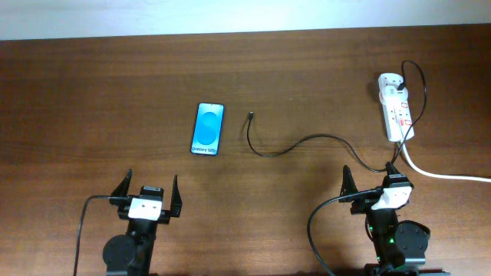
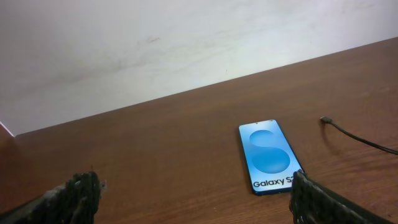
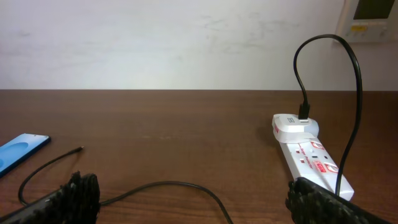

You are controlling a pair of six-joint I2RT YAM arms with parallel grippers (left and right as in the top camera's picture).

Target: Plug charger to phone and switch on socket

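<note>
The phone point(image 1: 208, 129) lies flat at mid-table, blue screen up; it also shows in the left wrist view point(image 2: 268, 156) and at the left edge of the right wrist view point(image 3: 20, 151). The charger cable point(image 1: 307, 141) runs from a white adapter on the socket point(image 1: 397, 111) leftward, its plug tip point(image 1: 250, 116) lying free right of the phone. The cable shows in the right wrist view point(image 3: 161, 185) and its tip in the left wrist view point(image 2: 325, 119). The socket also shows in the right wrist view point(image 3: 308, 154). My left gripper point(image 1: 146, 192) and right gripper point(image 1: 370, 178) are open and empty near the front edge.
A thick white cord point(image 1: 445, 175) leaves the socket toward the right edge. A white wall rises behind the table's far edge point(image 2: 186, 93). The arms' own black cables point(image 1: 313, 230) loop by the bases at the front.
</note>
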